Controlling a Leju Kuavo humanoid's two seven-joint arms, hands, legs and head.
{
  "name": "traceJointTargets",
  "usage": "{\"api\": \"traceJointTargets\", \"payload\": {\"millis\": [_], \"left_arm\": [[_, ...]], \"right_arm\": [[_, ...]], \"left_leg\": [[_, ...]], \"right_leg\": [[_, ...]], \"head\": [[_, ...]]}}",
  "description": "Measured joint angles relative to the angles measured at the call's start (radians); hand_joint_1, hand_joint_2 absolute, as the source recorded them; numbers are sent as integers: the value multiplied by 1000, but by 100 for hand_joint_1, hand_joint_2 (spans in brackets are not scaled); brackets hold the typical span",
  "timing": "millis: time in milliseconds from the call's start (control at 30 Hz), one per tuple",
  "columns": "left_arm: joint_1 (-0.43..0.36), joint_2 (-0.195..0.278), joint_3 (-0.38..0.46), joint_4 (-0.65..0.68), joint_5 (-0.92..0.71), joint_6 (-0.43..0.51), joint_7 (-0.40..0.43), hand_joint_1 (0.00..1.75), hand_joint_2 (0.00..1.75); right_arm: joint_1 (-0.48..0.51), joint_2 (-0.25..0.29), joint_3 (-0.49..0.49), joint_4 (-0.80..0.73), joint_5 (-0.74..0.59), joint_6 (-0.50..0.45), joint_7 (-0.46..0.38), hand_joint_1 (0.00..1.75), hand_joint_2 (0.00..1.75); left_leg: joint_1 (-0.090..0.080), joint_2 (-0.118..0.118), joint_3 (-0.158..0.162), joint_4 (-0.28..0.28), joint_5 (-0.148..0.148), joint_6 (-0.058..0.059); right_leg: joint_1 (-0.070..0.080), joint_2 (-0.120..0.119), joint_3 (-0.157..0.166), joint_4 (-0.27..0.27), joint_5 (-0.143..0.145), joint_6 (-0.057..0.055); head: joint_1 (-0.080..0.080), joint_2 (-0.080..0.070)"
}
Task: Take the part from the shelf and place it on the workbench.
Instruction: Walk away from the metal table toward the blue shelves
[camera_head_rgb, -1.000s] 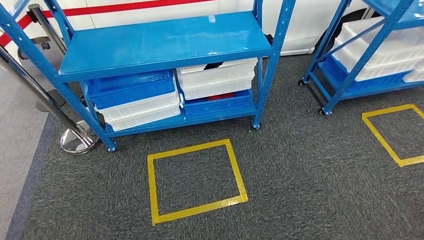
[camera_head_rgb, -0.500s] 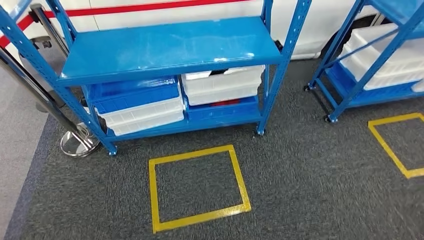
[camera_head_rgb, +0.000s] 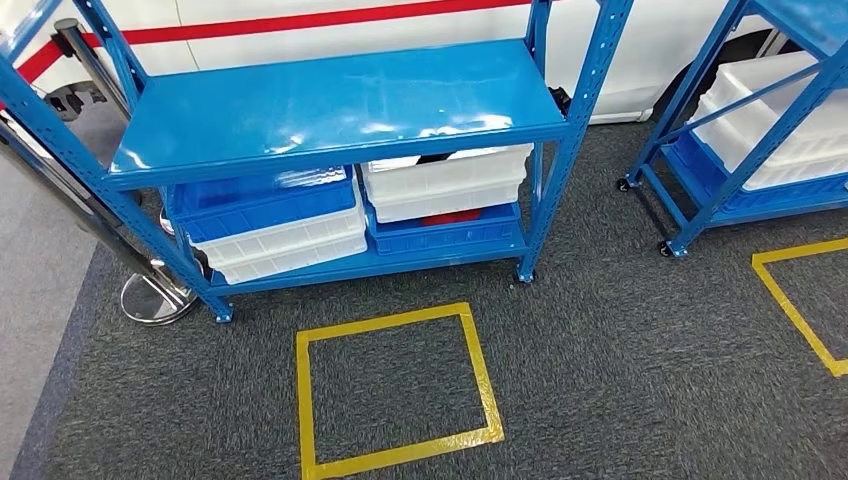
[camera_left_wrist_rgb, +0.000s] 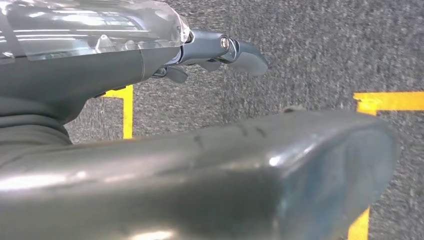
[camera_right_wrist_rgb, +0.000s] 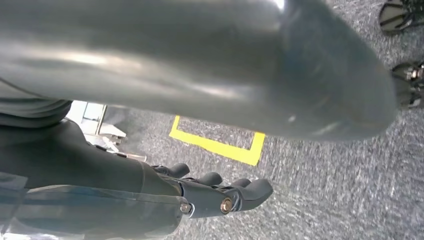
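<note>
Shelf (camera_head_rgb: 330, 100) nearer — left hand (camera_left_wrist_rgb: 220, 50) empty, outstretched.

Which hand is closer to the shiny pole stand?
Left, probably. The stand sits to the robot's left; the left hand hangs on that side, the right hand opposite.

Glossy blue painted-metal shelf (camera_head_rgb: 330, 105), smooth plastic bins (camera_head_rgb: 445, 185), rough grey carpet (camera_head_rgb: 620, 370), chromed stanchion base (camera_head_rgb: 155, 298)
</note>
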Motion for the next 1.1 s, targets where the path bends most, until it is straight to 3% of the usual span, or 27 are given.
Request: {"api": "traceJointTargets", "payload": {"millis": [133,167,200,267,333,400,500,533,600,633,667,700,767,800,867,967,1033,1100], "left_arm": [[1,0,0,0,0,-2,-1,0,0],[1,0,0,0,-1,-3,0,0,0],[2,0,0,0,-2,-3,0,0,0],[3,1,0,0,-5,-4,1,0,0],[2,5,-1,1,-6,-5,2,0,0],[1,8,-1,1,-6,-5,2,0,0],[3,6,-2,1,-5,-5,3,0,0],[2,5,-2,1,-4,-4,3,0,0],[0,3,-2,1,-1,0,4,0,0],[0,2,-2,1,0,1,4,0,0],[1,1,-2,1,0,3,5,0,0],[1,0,-2,1,0,3,6,0,0],[3,-3,-2,1,0,4,9,0,0],[2,-3,-2,1,0,4,10,0,0],[-2,-4,-2,1,0,4,12,0,0],[-8,-5,-5,1,-4,4,14,0,0],[-9,-5,-8,1,-6,4,14,0,0],[-9,-5,-10,1,-5,4,14,0,0]], "right_arm": [[-2,-1,-1,0,0,1,0,0,0],[-3,-1,-2,0,0,1,0,0,0],[-3,-1,-2,0,0,1,0,0,0],[-3,1,-2,0,0,1,0,0,0],[-5,3,-2,1,0,2,0,0,0],[-8,5,-2,1,0,1,0,0,0],[-10,3,-2,0,0,1,0,0,0],[-11,3,-2,0,1,1,0,0,0],[-12,2,-2,0,2,1,0,0,0],[-13,2,-2,0,3,1,0,0,0],[-13,2,-2,0,4,1,0,0,0],[-12,1,-2,0,4,1,1,0,0],[-9,-3,-2,0,6,1,1,0,0],[-7,-3,-2,1,8,1,2,0,0],[-5,-4,-2,1,19,2,4,0,0],[-7,-5,0,0,41,6,11,0,0],[-9,-4,1,0,45,7,13,0,0],[-9,-5,1,0,46,7,13,0,0]], "left_leg": [[4,6,-146,227,-80,-11],[4,6,-166,239,-74,-9],[3,6,-167,215,-47,-5],[-6,9,-136,90,44,18],[-18,13,-107,-4,80,43],[-23,13,-95,-33,75,55],[-15,12,-54,-68,90,62],[-12,12,-42,-75,89,64],[-13,11,-33,-77,82,68],[-13,10,-29,-76,76,67],[-12,9,-21,-76,69,66],[-11,8,-12,-75,62,63],[-8,6,10,-74,43,55],[-8,3,17,-71,34,48],[-10,-2,23,-65,19,34],[-10,-6,27,-48,13,19],[-7,-2,-15,25,-4,11],[-2,3,-97,155,-47,1]], "right_leg": [[5,-2,25,-2,-23,-12],[8,-2,34,-2,-30,-12],[10,-1,44,-3,-37,-13],[15,-1,67,-4,-52,-11],[16,-2,79,-7,-64,-4],[16,-1,86,-5,-62,8],[14,1,90,28,-70,24],[12,2,72,65,-90,27],[8,3,0,176,-144,35],[7,3,-37,221,-160,41],[5,3,-61,238,-157,45],[3,2,-68,220,-131,48],[-2,2,-43,106,-36,51],[-1,3,-29,52,-9,50],[3,5,-16,2,9,37],[4,-4,-5,-2,8,12],[1,-15,8,-7,3,1],[2,-24,17,-9,-7,-5]], "head": [[0,0],[0,0],[0,0],[0,0],[0,0],[0,0],[0,0],[0,0],[0,0],[0,0],[0,0],[0,0],[0,0],[0,0],[0,0],[0,0],[0,0],[0,0]]}}
